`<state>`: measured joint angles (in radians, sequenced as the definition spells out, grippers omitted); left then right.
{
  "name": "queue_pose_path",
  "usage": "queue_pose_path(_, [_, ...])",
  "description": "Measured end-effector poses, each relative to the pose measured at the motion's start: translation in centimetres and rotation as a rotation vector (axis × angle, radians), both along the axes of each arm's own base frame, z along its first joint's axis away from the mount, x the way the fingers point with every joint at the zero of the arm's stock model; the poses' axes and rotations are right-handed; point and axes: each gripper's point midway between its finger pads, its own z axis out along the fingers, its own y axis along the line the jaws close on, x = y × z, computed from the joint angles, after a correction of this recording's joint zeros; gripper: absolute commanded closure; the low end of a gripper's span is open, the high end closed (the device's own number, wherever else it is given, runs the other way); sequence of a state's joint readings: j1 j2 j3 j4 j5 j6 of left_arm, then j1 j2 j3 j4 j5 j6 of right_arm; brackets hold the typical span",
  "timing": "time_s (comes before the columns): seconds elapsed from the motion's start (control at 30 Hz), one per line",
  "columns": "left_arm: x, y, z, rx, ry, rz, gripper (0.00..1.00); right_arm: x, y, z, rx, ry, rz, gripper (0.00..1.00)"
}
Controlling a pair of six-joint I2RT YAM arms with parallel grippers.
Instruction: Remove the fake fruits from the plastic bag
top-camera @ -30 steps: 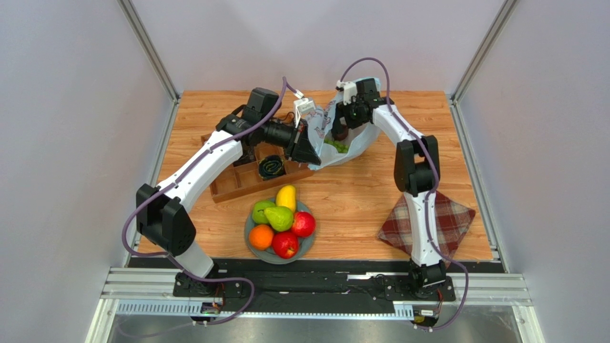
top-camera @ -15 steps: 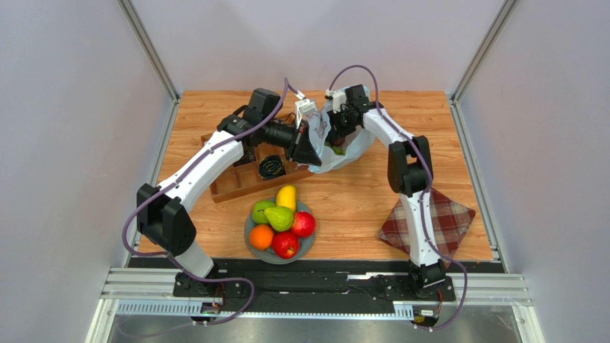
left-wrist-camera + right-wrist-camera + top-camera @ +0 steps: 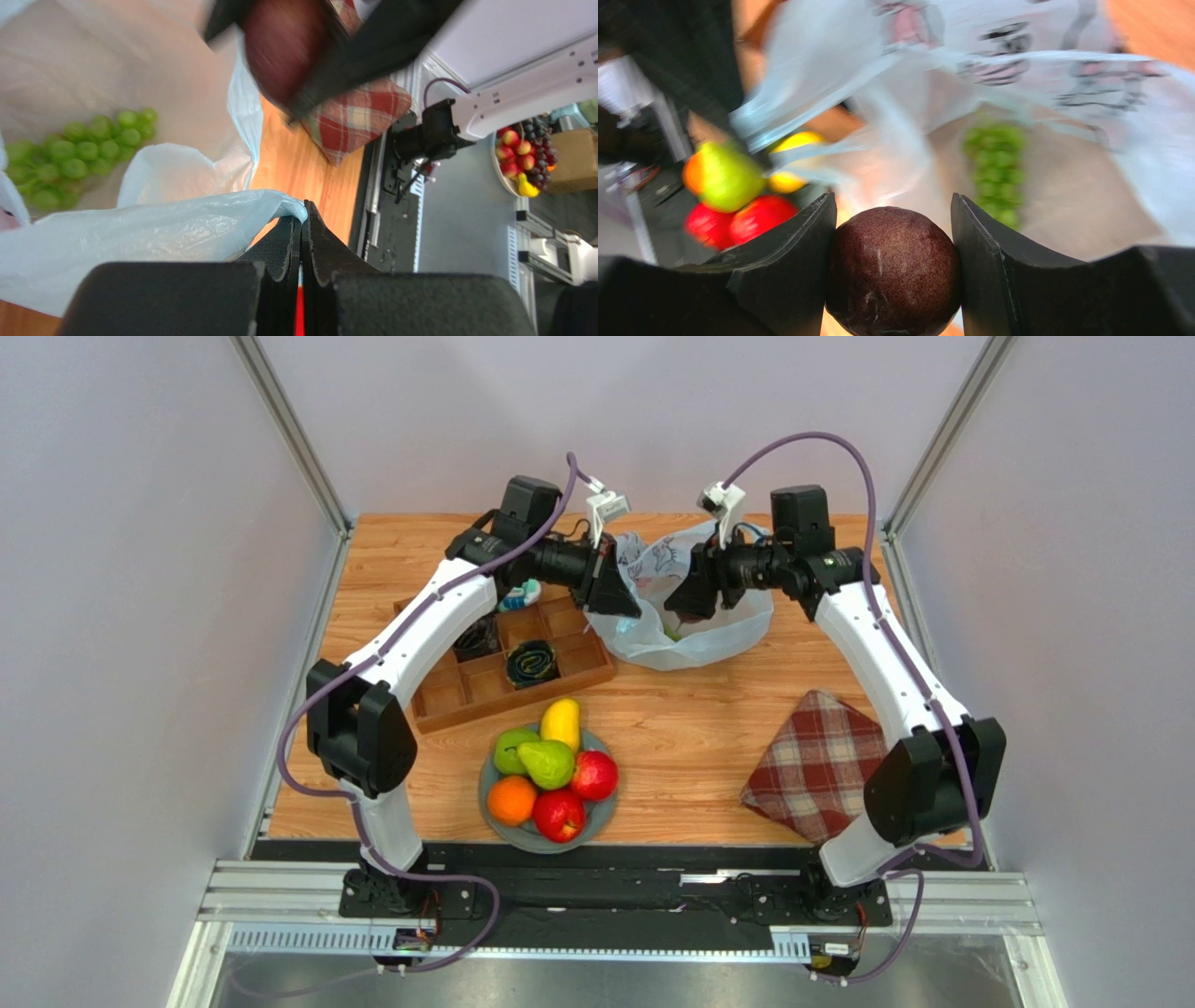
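Six fake fruits (image 3: 547, 763) sit on the grey plate (image 3: 485, 787), near centre of the bench (image 3: 701, 714). Your right fingers (image 3: 787, 269) pinch a dark plum (image 3: 892, 269) at the mouth of the plastic bag (image 3: 709, 633), far centre. Your left fingers (image 3: 281, 252), pressed together, grip the bag's rim. The grape bunch (image 3: 70, 154) lies inside the bag. By my judgement, the plum and the grapes are left to move.
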<state>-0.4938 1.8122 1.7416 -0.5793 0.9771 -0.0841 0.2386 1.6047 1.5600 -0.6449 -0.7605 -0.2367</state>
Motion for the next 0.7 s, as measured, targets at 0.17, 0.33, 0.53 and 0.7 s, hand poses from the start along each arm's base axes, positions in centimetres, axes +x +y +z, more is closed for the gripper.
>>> queue_pose_path(0.17, [2.5,0.5,1.4,-0.019,-0.045,0.046,1.00,-5.4,2.5,-1.9,0.002,0.056,0.170,0.57])
queue_pose_path(0.33, [4.2,2.2,1.1,-0.022,-0.016,0.109,1.00,-11.8,6.9,-5.9,-0.040,0.134,0.375,0.57])
queue_pose_path(0.53, [4.5,3.5,-0.8,-0.005,0.044,0.143,1.00,-14.0,12.1,-8.3,-0.015,0.208,0.487,0.58])
queue_pose_path(0.7, [4.8,5.1,-2.8,0.043,0.054,0.207,1.00,-11.5,15.1,-10.6,0.012,0.265,0.505,0.58])
